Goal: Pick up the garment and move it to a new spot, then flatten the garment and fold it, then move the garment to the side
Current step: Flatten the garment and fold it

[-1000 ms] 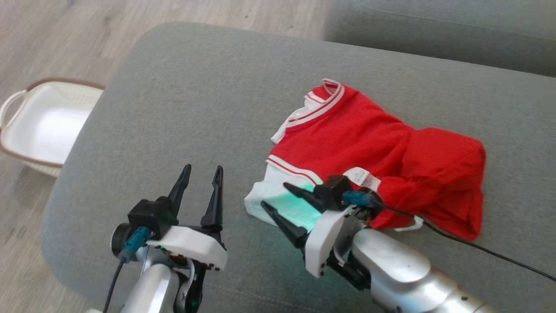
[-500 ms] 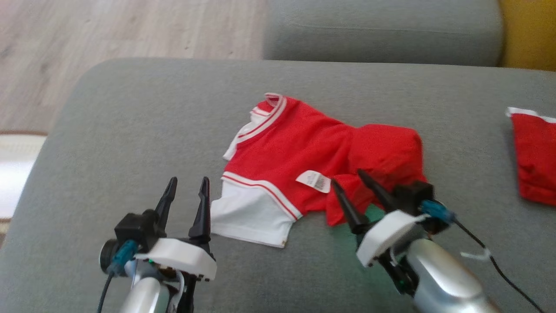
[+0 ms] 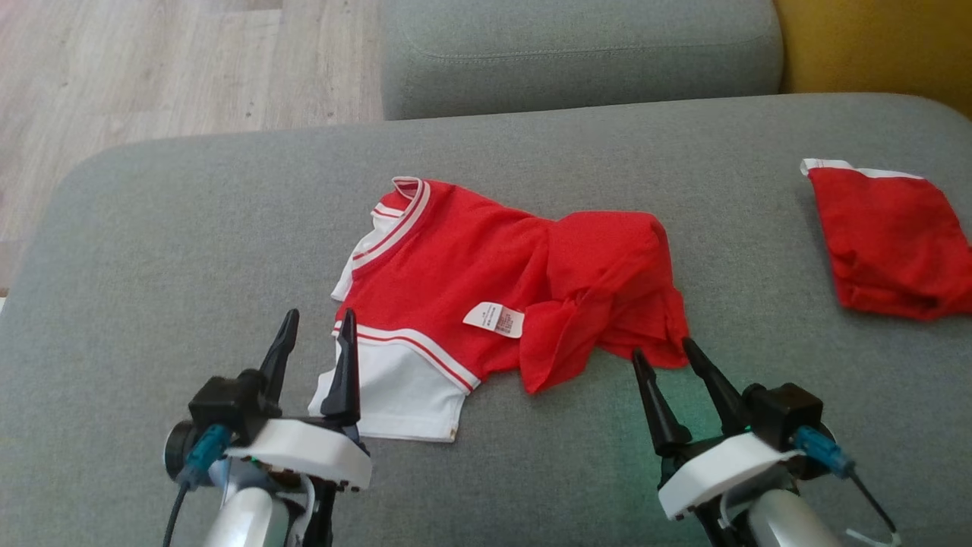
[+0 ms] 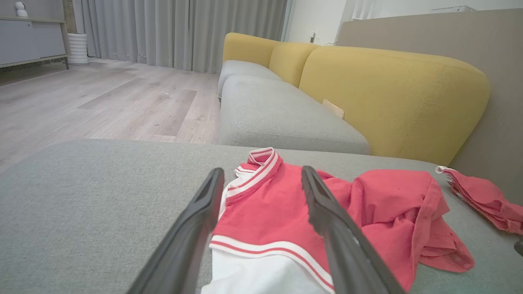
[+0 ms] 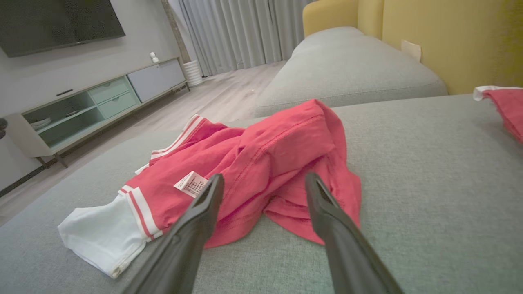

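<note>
1. Since a second ago the head camera has swung right, so the whole picture has shifted. Beyond that, the right gripper (image 3: 662, 347) has come off the white sleeve and back to the lower right. Its jaws are spread wide with nothing in them.
2. Head view: the garment (image 3: 471, 266), a red shirt with a white sleeve, lies mid-cushion (image 3: 190, 228), not yet flat. Its right half is bunched over itself and the label (image 3: 493, 319) faces up. The left gripper (image 3: 320, 313) is also wide and empty, with its tips just beside the sleeve. The right tips stop just short of the red hem. My guess is one gripper per end, lined up to pull the shirt flat. A second red cloth (image 3: 888, 243) lies well apart at the right.
3. Left wrist view: the fingers frame the striped collar and sleeve seam. The grey fabric seat is soft and will likely drag on the cloth. Beyond it are a yellow backrest (image 4: 388, 94), a wood floor (image 4: 102, 94) and curtains (image 4: 163, 28).
4. Right wrist view: the fingers are low and aimed at the rumpled hem. A TV cabinet (image 5: 94, 102) stands across the room.
</note>
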Robot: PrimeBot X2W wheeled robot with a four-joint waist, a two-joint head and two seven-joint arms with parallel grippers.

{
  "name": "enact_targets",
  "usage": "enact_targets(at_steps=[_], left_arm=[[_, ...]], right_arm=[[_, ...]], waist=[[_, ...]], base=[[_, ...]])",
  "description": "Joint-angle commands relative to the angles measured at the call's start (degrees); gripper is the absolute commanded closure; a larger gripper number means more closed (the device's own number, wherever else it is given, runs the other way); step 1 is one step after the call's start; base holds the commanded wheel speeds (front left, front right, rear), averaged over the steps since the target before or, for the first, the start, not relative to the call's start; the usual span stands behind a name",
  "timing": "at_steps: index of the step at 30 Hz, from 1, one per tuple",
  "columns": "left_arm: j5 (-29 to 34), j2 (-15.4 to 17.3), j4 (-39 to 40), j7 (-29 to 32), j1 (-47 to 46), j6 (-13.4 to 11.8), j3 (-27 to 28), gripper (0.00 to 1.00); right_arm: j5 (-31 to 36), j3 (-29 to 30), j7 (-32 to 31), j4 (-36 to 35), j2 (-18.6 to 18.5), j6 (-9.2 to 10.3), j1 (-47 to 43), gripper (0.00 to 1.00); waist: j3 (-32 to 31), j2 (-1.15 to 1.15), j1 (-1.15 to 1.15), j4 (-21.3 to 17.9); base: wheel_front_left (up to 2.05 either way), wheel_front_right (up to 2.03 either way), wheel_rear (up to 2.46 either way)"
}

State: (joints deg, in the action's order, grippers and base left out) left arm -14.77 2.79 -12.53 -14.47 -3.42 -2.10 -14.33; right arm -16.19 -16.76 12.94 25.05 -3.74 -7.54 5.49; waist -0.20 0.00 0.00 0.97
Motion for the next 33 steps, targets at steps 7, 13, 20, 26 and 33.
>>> enact_targets(at_steps=[7, 13, 20, 26, 33], left_arm=[[0.3, 0.1, 2.2, -0.5, -1.9, 0.0, 1.3, 0.00], [0.6, 0.1, 1.8, -0.5, -2.6, 0.4, 0.5, 0.00], [0.7, 0.1, 1.3, -0.5, -3.5, 0.7, -0.1, 0.00], [0.6, 0.1, 1.0, -0.5, -3.8, 0.6, -0.8, 0.00], [0.6, 0.1, 0.9, -0.5, -4.1, 0.6, -0.9, 0.00]], right_arm=[[-1.5, -1.2, -2.0, -5.4, 0.8, 0.05, 0.0, 0.00], [-5.3, -3.6, -4.1, -4.5, 0.9, 0.05, 1.0, 0.00], [-11.2, -7.0, -7.5, 1.4, 0.9, 0.05, 4.0, 0.00], [-15.8, -9.7, -7.2, 5.7, 0.9, 0.05, 6.9, 0.00], [-18.9, -12.2, -6.6, 9.8, 0.9, 0.05, 9.7, 0.00]], waist=[[0.8, 0.00, 0.00, 1.1], [2.4, 0.00, 0.00, 3.4], [4.1, 0.00, 0.00, 6.2], [4.7, 0.00, 0.00, 8.0], [5.2, 0.00, 0.00, 9.0]], base=[[0.00, 0.00, 0.00], [0.00, 0.00, 0.00], [0.00, 0.00, 0.00], [0.00, 0.00, 0.00], [0.00, 0.00, 0.00]])
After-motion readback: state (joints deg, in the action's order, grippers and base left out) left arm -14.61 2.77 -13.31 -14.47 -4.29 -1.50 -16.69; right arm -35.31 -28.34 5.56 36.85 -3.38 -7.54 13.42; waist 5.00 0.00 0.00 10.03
